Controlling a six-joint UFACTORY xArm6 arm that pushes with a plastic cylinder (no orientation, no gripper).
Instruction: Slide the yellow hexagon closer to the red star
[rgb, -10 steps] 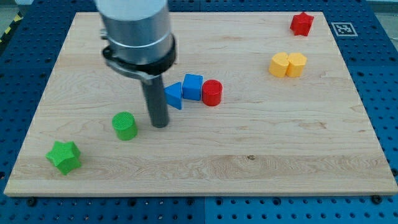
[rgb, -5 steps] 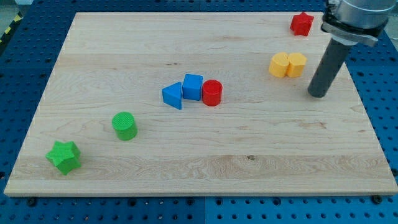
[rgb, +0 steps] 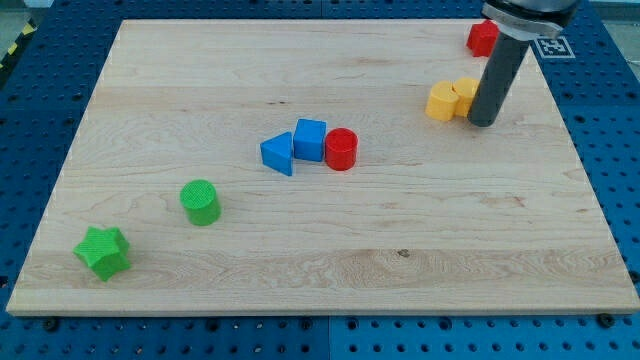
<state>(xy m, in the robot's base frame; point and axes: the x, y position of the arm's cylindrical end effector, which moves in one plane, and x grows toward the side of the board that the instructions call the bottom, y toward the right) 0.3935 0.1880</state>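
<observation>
Far to the left of my tip sit a green star (rgb: 103, 251) and green cylinder (rgb: 201, 202); nearer, a blue triangle (rgb: 279, 153), blue cube (rgb: 310, 139) and red cylinder (rgb: 341, 149). The yellow hexagon (rgb: 463, 94) touches my tip (rgb: 482, 122) on its left, paired with another yellow block (rgb: 441, 102). The red star (rgb: 483, 38) lies beyond, above. I have no jaws: a plain rod. I judge the ribbed plastic block light, rigid, sliding easily on smooth wood; push its lower face.
</observation>
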